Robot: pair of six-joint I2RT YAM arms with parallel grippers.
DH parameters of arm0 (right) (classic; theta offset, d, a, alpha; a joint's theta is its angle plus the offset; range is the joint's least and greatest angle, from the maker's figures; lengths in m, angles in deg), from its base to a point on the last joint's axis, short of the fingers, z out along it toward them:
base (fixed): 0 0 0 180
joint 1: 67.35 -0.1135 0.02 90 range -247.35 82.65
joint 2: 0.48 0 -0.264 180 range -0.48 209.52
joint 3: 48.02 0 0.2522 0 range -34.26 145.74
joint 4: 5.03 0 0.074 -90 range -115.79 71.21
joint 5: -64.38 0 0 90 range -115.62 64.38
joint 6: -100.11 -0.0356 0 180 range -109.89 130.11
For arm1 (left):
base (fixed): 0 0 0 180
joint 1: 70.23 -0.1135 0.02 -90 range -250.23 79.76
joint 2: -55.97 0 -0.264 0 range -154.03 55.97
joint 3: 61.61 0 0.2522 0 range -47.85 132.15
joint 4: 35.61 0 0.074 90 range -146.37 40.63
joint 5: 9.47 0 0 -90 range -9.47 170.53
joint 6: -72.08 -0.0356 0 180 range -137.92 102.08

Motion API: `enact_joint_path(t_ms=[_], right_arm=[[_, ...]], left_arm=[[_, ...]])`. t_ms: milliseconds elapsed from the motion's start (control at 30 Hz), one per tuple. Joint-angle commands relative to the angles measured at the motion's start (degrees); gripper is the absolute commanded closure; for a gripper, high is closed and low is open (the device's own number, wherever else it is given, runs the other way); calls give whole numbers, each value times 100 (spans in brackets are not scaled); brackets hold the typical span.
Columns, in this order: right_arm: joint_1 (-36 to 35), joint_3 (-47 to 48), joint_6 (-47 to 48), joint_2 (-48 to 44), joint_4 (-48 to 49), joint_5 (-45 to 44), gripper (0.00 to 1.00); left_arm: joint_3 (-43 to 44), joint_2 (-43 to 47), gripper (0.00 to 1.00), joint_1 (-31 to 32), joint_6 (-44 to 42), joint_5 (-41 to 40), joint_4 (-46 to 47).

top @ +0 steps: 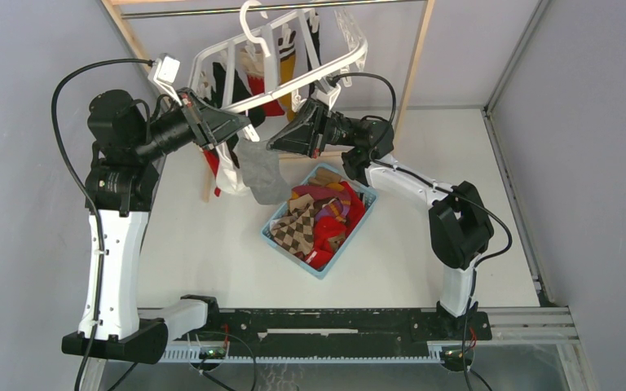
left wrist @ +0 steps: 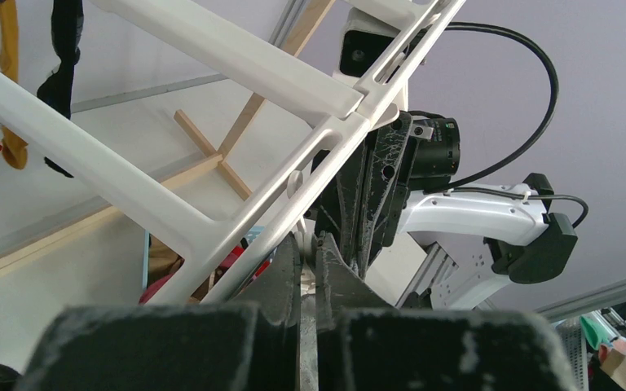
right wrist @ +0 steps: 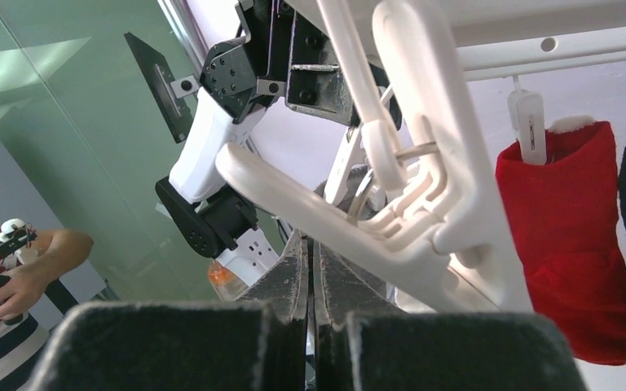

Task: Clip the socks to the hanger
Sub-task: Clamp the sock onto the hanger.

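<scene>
Grey sock [top: 262,175] hanging between the two arms, just below the near bar of the hanger [top: 326,75], which is slung above the far edge of the tabletop [top: 196,252], about midway along it. We see several socks already clipped under the frame, among them a red sock [right wrist: 562,236]. More lie heaped in the basket [top: 290,256] at the middle of the tabletop.

The left pincer [top: 232,122] meets the bar from the left-edge side, the right pincer [top: 281,140] from the right. In each wrist view the fingers [left wrist: 289,269] are drawn together with only a sliver between them. Whether either is clamped on the sock's cuff or on a clip [right wrist: 387,163] we cannot tell.

We judge the step in hand to be seating this cuff in a clip. To do it well we would:
- keep the frame steady, since it swings freely from its hook;
- squeeze the clip's upper tabs until its mouth gapes fully;
- carry the cuff well up into the mouth, not merely to its lip;
- release the clip before letting go of the sock.

A shallow bite would likely let the sock slip onto the tabletop.
</scene>
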Motion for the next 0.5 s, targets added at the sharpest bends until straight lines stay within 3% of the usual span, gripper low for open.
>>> enact_joint_path(t_ms=[0, 467], right_arm=[[20, 1, 113, -7, -17, -89, 100], [57, -155, 324, -115, -161, -280, 100]], left_arm=[[170, 113, 100, 18, 219, 561, -187], [135, 107, 100, 22, 275, 592, -125]])
